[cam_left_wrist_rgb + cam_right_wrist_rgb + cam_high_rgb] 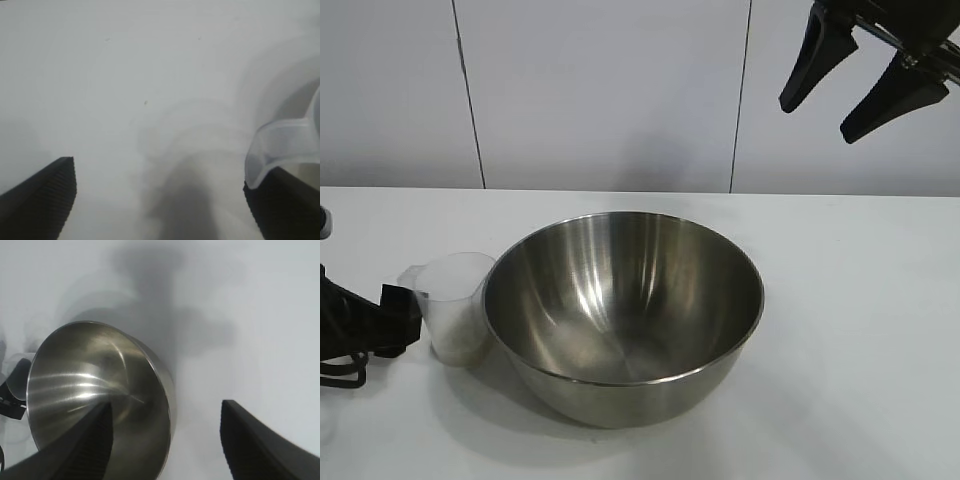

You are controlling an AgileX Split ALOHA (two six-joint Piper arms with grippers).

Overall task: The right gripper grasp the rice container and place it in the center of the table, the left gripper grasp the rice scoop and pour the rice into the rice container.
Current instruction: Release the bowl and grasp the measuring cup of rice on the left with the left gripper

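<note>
Though upright, rice scoop (457, 308) lip leftward.

Exterior view: looked level-to-slightly-downward across the table (860, 330) toward a white panelled wall (610, 90), close to the rice container (623, 315) at centre.
Left wrist view: sat low, looking along the tabletop between its own fingers (42, 197), very near the rice scoop (280, 147), whose lip filled one edge.
Right wrist view: looked down from high above, past its own fingers (260, 445), onto the rice container (95, 400).
Shared, exterior and right wrist: the steel bowl, the scoop beside it, the left gripper (365, 325).
Shared, exterior and left wrist: the scoop and bare white tabletop.
</note>
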